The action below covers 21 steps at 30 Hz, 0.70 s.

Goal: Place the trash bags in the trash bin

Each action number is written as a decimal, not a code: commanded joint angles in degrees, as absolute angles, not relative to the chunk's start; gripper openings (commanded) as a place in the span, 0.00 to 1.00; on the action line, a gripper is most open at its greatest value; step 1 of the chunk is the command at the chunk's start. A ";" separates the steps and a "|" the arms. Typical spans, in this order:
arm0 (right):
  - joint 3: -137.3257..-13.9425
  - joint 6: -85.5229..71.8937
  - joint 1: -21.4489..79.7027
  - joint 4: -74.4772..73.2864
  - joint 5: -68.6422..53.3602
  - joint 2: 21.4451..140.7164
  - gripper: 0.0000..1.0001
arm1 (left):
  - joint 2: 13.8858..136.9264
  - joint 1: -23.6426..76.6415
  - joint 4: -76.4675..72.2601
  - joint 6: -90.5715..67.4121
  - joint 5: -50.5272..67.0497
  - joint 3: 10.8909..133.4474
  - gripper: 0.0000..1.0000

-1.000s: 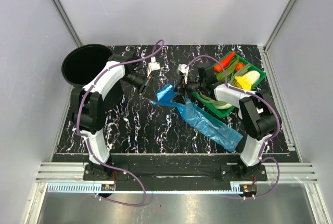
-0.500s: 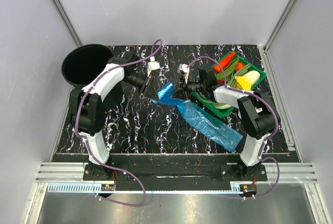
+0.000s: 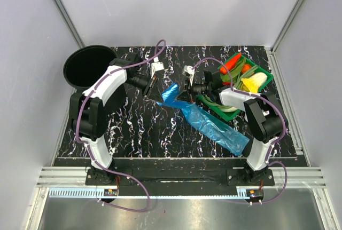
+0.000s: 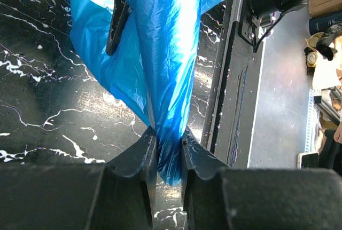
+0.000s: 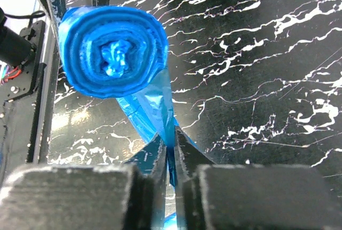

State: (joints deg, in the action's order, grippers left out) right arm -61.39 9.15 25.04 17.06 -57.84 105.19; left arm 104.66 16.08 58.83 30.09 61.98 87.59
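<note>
A long blue trash bag (image 3: 214,126) lies slantwise on the black marble table, from the middle down to the right. Its upper end is lifted between both grippers. My left gripper (image 3: 158,97) is shut on that end; in the left wrist view the film (image 4: 160,43) fans upward from the pinching jaws (image 4: 166,147). My right gripper (image 3: 183,94) is shut on a thin fold of the same bag (image 5: 171,147), just below its rolled-up end (image 5: 112,51). The black trash bin (image 3: 80,62) stands at the far left, beyond the left arm.
A green tray (image 3: 258,65) of vegetables sits at the back right, close behind the right arm. The metal rail (image 4: 235,70) along the table's near edge shows in the left wrist view.
My right gripper has gone from open to shut on the bag's fold. The left arm has stayed in place, still holding the bag's end.
</note>
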 commanded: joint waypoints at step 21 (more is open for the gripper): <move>-67.93 5.89 24.35 3.53 -44.38 109.77 0.00 | 88.95 15.47 36.13 16.26 60.82 76.64 0.00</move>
